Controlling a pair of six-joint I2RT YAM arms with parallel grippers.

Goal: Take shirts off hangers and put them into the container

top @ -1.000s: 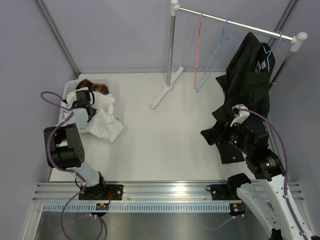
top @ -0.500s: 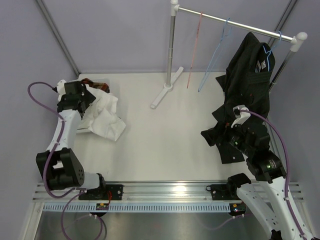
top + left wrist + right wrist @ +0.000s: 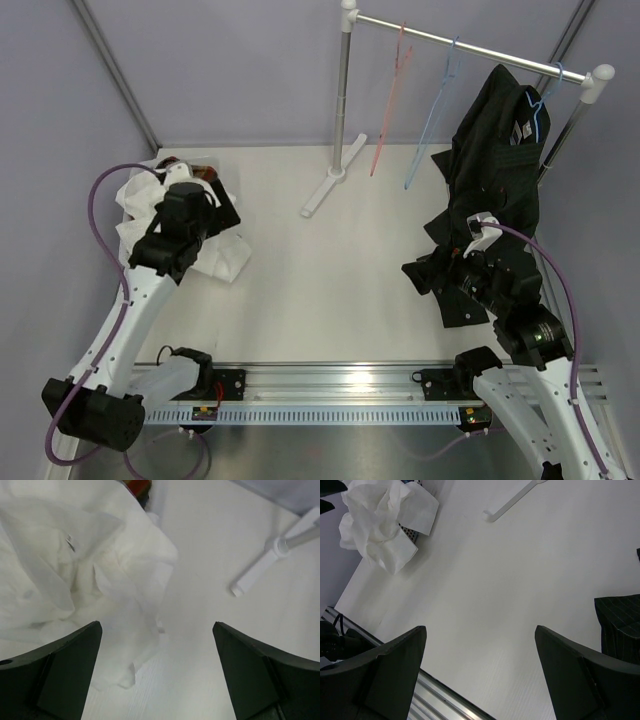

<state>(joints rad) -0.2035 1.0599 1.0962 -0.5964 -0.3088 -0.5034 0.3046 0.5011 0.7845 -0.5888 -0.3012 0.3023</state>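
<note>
Shirt (image 3: 495, 160), black, hangs on the blue hanger (image 3: 540, 100) at the rail's (image 3: 470, 48) right end, tail pooled on the table (image 3: 330, 280). Soft, light, floppy; collar or shoulder looks the best hold. White shirt (image 3: 75, 570) heaped over the basket (image 3: 409, 531). Left gripper (image 3: 157, 675) and right gripper (image 3: 480, 675) both gape wide, empty.

Top external: high and behind the arm bases, facing down and forward; takes in the whole surface (image 3: 330, 290).
Left wrist: close in, looking down past the left tool (image 3: 156, 630) onto the white shirt (image 3: 75, 570).
Right wrist: farther off, looking past the right tool (image 3: 480, 630) across the surface toward its left side.
Shared: the white shirt and the rail foot (image 3: 512, 500) show in all three views.
</note>
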